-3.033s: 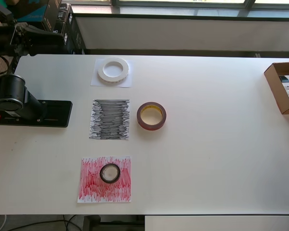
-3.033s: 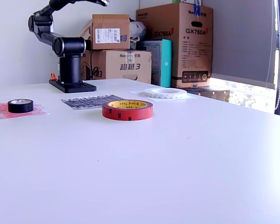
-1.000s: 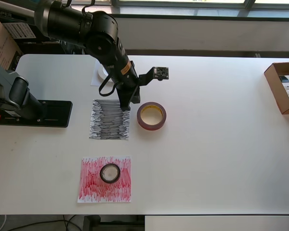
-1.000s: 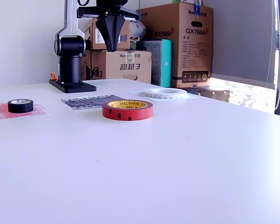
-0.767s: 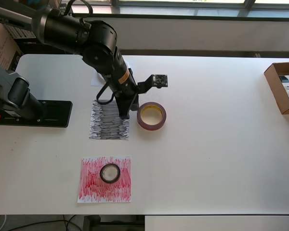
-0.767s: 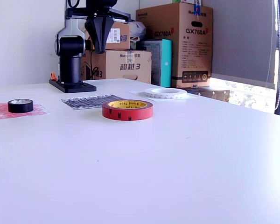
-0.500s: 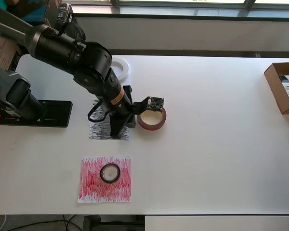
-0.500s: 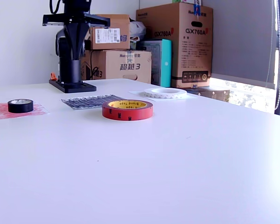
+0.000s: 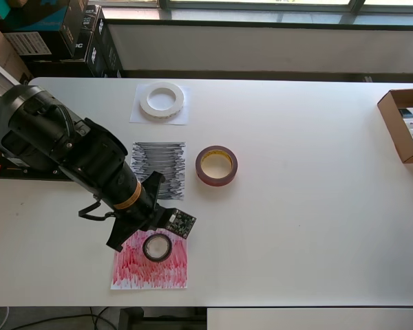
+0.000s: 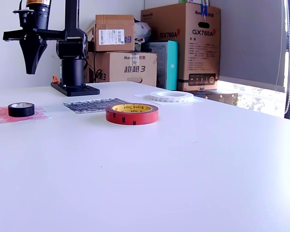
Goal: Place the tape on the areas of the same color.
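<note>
Black tape roll (image 9: 157,247) on the red sheet (image 9: 150,268) looks light, rigid — pinch across its wall. Gripper (image 10: 31,67) hangs above; fingers seem closed, empty.

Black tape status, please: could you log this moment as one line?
gripper: above black tape, apart | black tape: on red sheet | red tape: on bare table

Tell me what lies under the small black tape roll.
The black tape roll sits on the red-scribbled sheet. The arm covers that sheet's upper left corner; the tool hangs above, apart.
</note>
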